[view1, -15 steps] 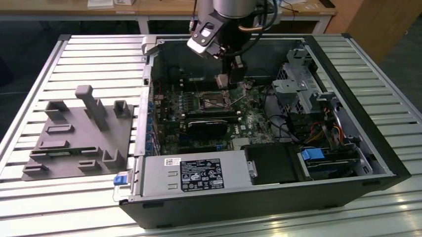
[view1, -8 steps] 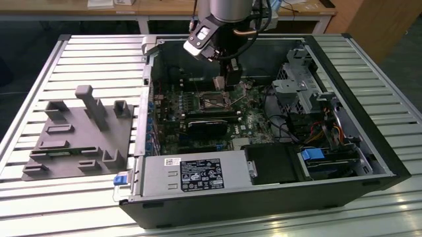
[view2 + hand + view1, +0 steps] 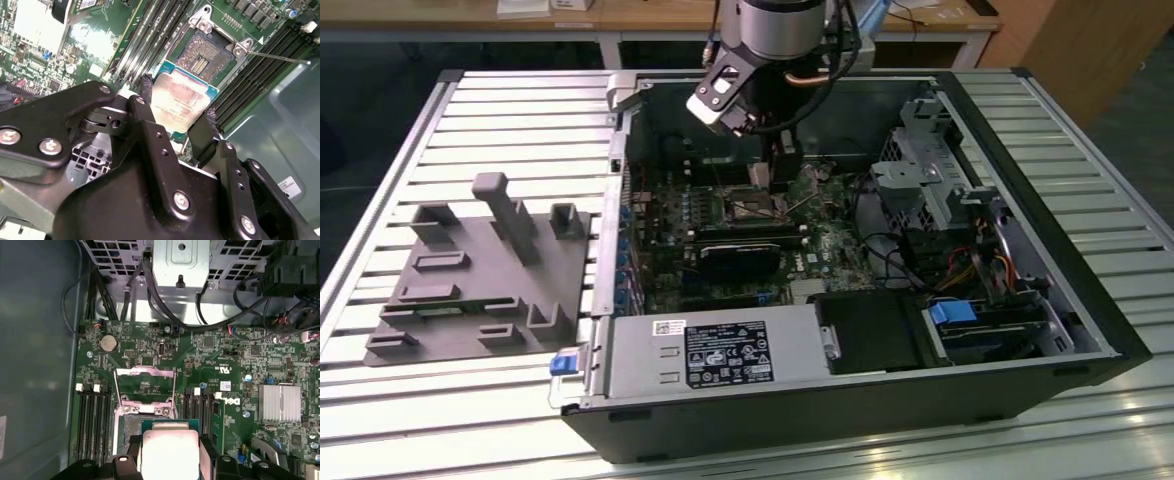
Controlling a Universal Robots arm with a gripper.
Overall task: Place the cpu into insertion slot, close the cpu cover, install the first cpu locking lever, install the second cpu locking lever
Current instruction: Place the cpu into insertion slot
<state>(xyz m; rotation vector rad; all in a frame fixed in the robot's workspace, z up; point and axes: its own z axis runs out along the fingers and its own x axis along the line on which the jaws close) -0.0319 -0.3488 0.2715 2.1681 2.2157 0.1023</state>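
— Which step are you on?

— The first, I'd say. My pincer (image 3: 180,107) is closed partway. Its two black fingers (image 3: 202,135) press on opposite edges of the cpu (image 3: 182,97), whose silvery top faces the camera. The chip hangs over the green motherboard (image 3: 225,355), close to the insertion slot (image 3: 205,52) but not in it.

— Is the socket ready for it?

— It looks so. In both wrist views the brownish pin field lies bare. In the first wrist view the cpu cover (image 3: 145,371) stands flipped open at one edge of the slot. A thin locking lever (image 3: 275,56) sticks out unlatched.

— And from outside?

— In the exterior view my arm reaches down into the open computer case (image 3: 1067,300). The case lies on the slatted bench (image 3: 520,110), toward the exterior view's right.

— What does seating the chip call for?

— As I judge it, I need the chip square over the frame, level, with its edges matched to the socket's. Then it must settle with no sideways drag. Those pins would likely bend easily, and the memory slots (image 3: 92,415) crowd both sides.
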